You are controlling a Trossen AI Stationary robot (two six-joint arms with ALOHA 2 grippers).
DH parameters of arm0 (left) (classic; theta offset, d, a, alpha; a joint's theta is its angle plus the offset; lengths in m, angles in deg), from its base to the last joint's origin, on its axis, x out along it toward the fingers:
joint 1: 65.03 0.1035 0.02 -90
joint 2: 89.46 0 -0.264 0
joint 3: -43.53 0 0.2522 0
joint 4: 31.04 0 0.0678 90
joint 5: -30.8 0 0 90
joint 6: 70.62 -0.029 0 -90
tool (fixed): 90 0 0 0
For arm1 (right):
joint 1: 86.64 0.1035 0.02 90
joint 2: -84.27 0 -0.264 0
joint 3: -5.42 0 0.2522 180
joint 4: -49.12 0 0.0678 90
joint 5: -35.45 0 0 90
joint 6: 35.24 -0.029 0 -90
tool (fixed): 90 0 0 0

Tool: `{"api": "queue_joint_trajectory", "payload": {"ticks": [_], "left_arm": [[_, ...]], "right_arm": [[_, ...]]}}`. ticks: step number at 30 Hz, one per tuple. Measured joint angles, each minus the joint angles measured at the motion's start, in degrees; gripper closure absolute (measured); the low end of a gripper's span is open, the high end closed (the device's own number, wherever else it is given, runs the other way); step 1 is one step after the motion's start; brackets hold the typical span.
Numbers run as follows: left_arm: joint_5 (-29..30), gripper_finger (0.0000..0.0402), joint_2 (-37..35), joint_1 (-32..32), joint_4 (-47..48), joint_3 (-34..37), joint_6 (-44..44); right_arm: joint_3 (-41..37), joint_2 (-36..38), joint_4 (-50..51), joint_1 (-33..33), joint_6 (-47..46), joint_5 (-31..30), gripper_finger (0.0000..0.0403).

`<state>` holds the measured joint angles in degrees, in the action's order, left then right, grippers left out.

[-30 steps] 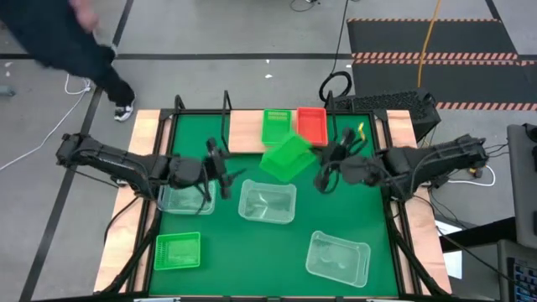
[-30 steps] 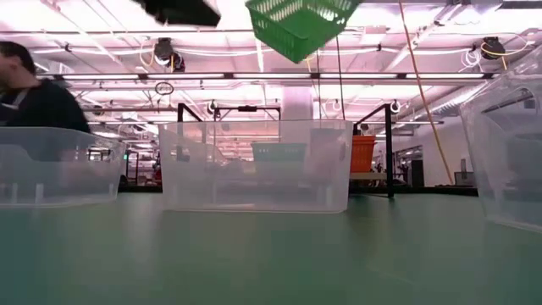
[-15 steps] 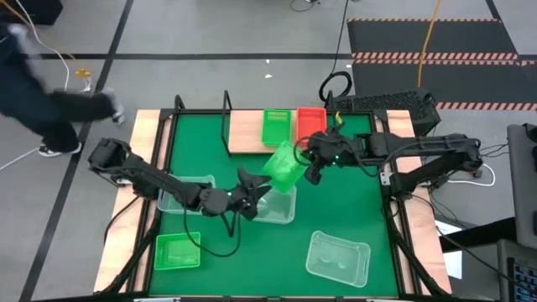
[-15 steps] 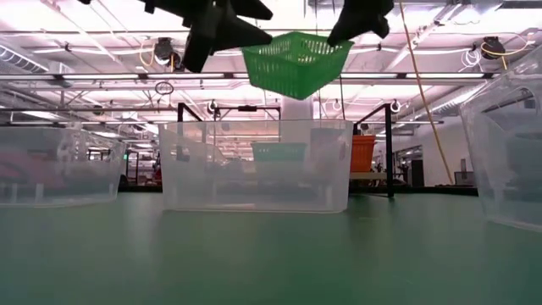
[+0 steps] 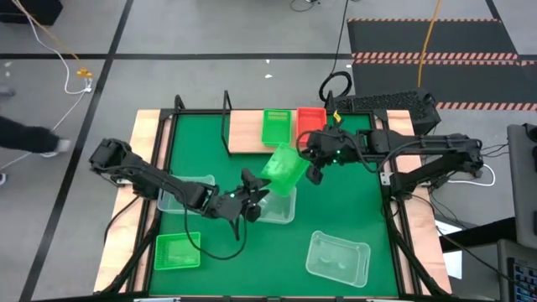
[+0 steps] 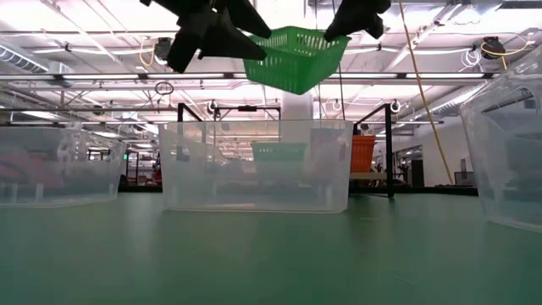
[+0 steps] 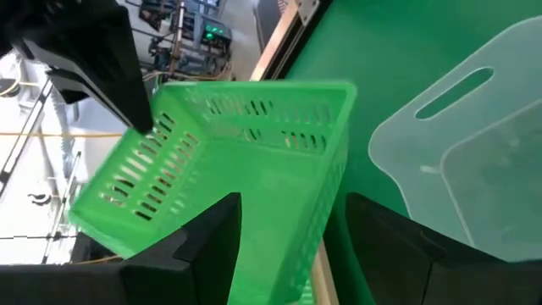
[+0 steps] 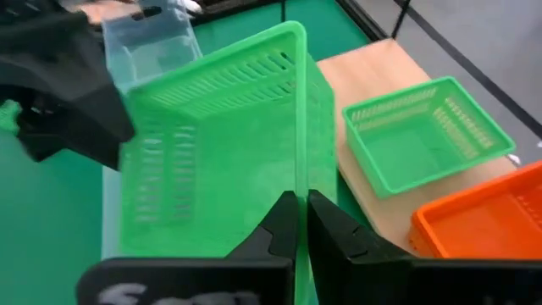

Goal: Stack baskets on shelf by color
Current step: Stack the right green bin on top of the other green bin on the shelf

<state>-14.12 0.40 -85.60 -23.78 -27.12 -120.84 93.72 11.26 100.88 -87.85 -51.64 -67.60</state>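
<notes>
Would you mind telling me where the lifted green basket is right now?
In the high view the lifted green basket hangs mid-table, tilted above a clear basket, held by the right claw, with the left claw at its opposite side, just short of the shelf.

Two dark, slender jointed arms, black cables looping along them, each ending in a black two-finger gripper with angular, wedge-shaped fingers.

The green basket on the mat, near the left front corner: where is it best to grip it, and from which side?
Grip the green basket by one wall at the rim, coming straight down from above. It sits upright with its mouth open upward, the slotted walls are thin enough for a gripper, and the mat around it looks bare.
</notes>
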Motion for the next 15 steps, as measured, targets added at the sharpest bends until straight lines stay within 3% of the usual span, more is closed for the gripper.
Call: {"api": "queue_joint_trajectory", "payload": {"ticks": [11,15], "left_arm": [[-0.4,0.0191,0.0,1.3,4.3,-0.1,2.8],[-0.8,0.0237,0.0,1.9,5.1,-0.1,3.9]], "right_arm": [[0.0,0.0,-1.6,0.1,1.3,5.0,0.0397],[0.0,0.0,-1.7,0.1,2.2,5.6,0.0398]]}}
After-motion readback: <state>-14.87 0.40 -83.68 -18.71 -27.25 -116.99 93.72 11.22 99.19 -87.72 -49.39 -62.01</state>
